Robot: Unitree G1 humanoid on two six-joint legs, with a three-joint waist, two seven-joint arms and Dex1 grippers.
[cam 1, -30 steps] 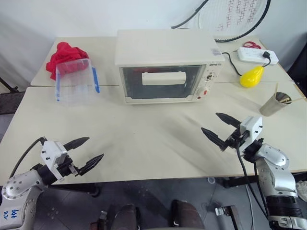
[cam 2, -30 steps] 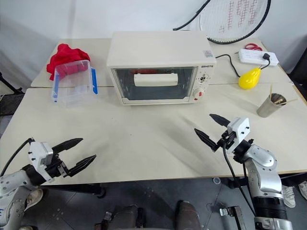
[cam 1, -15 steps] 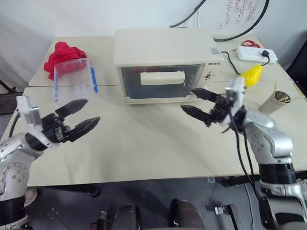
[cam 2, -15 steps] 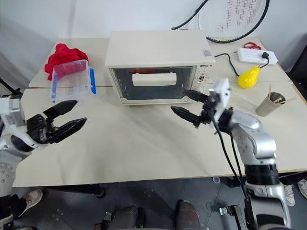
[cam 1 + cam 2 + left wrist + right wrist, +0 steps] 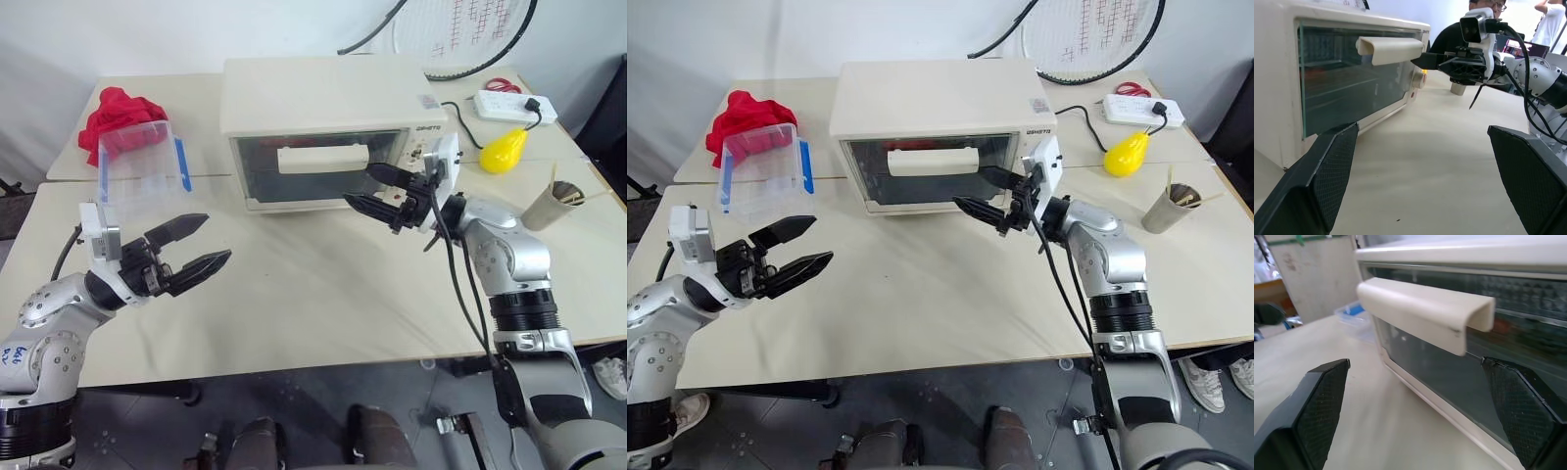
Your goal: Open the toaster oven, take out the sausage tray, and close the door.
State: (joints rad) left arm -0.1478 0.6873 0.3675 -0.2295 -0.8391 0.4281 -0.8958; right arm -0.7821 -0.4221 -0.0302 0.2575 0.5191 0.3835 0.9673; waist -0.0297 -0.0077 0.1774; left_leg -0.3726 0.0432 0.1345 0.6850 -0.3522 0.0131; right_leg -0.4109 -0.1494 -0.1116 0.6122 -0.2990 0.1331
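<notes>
Centrally, toward the back of a pale desk (image 5: 313,294), a boxy cream-white toaster oven (image 5: 328,98), glass door (image 5: 318,174) shut, with a wide cream bar handle (image 5: 323,158) across the upper part of the glass. Just in front of the door's right end, the right gripper (image 5: 370,188), black fingers spread wide and empty, pointed left toward the handle, close to it but not touching; in the right wrist view, the handle (image 5: 1425,311) between the two fingertips and beyond them. Inside, behind the glass, a faint reddish shape, too dim to identify; sausage tray not clearly made out. Well to the left and nearer the desk's front edge, the left gripper (image 5: 201,245), likewise wide open and holding nothing, aimed right across bare desk, well apart from the oven. Left of the oven, a clear plastic box with blue clips (image 5: 137,166), a red cloth (image 5: 113,116) behind it. Right of the oven, a yellow pear-shaped object (image 5: 507,152), a white power strip (image 5: 514,106) and a cup with sticks (image 5: 551,206). Against the back wall, a racket (image 5: 460,34).
</notes>
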